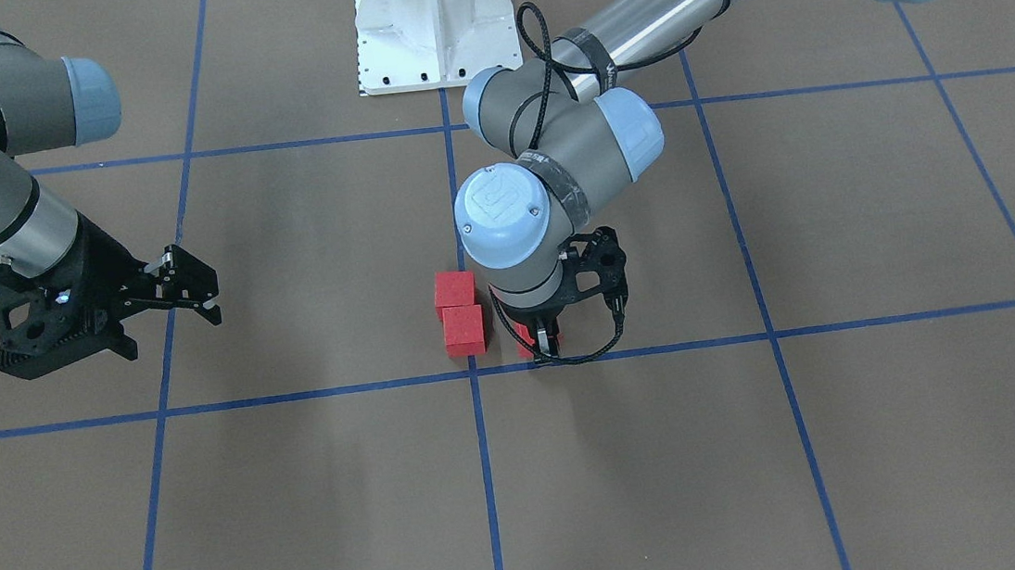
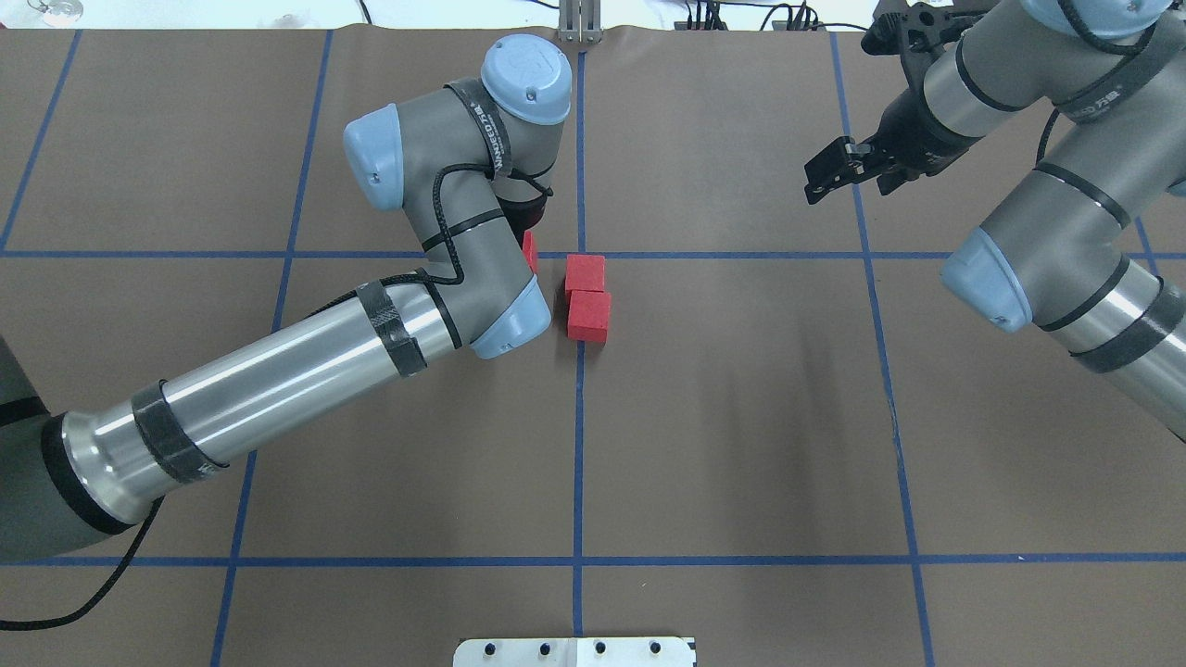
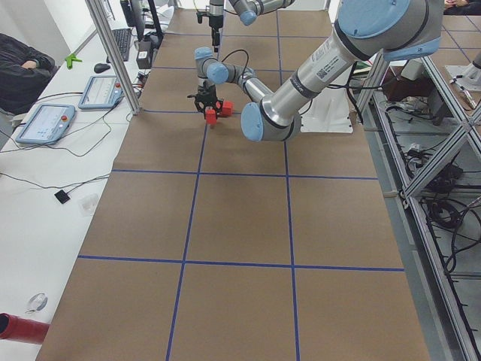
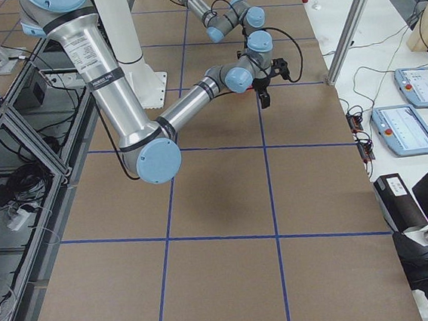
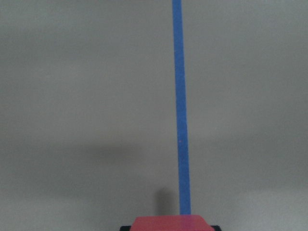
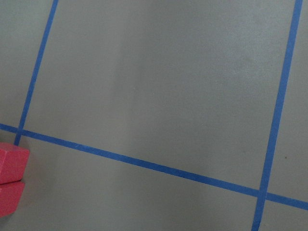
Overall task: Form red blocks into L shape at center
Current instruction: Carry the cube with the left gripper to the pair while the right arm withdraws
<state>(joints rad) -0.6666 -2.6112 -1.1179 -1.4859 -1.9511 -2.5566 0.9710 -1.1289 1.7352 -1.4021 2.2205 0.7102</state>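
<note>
Two red blocks [image 1: 454, 288] [image 1: 463, 329] lie touching in a short row at the table's centre, beside the blue grid crossing; they also show in the overhead view [image 2: 585, 274] [image 2: 589, 315]. My left gripper [image 1: 543, 345] points straight down and is shut on the third red block [image 1: 524, 339], low over the table about a block's width from the pair. The overhead view shows only a sliver of that block [image 2: 530, 251] behind the wrist. It fills the bottom edge of the left wrist view [image 5: 171, 224]. My right gripper [image 1: 188, 288] hovers open and empty far to the side.
The white robot base [image 1: 431, 22] stands at the table's robot side. Blue tape lines [image 1: 485, 473] divide the brown table into squares. The right wrist view shows the two resting blocks [image 6: 10, 166] at its lower left edge.
</note>
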